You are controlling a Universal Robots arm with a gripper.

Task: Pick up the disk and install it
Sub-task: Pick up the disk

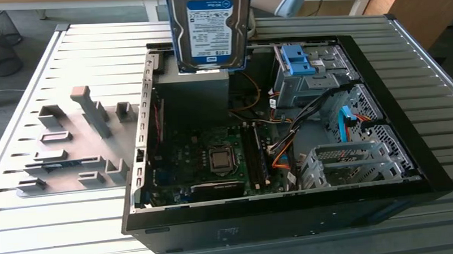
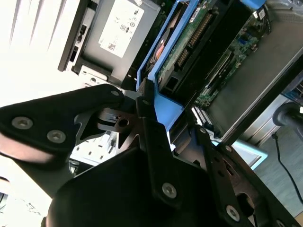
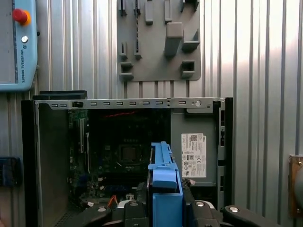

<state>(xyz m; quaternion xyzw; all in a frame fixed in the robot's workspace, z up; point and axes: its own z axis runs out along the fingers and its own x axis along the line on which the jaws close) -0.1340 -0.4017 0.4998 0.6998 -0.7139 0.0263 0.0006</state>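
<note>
The disk (image 1: pixel 209 29), a silver drive with a white-and-blue label and blue side rails, hangs upright over the back edge of the open computer case (image 1: pixel 431 170). It sits just above the grey power supply box (image 1: pixel 195 91). In the second wrist view my gripper (image 2: pixel 142 101) is shut on the disk (image 2: pixel 199 42), its black fingers clamping the blue rail, with the green circuit side showing. The first wrist view shows the disk's blue rail (image 3: pixel 163 175) edge-on, rising from between the fingers of my gripper (image 3: pixel 163 208).
Inside the case are the motherboard (image 1: pixel 212 156), orange and black cables (image 1: pixel 287 142), a drive cage with a blue bracket (image 1: pixel 300 59) and a silver perforated cage (image 1: pixel 348 162). A grey fixture plate (image 1: pixel 76 143) lies on the slatted table at the exterior view's left. A pendant with a red button (image 3: pixel 16 42) lies beside the case.
</note>
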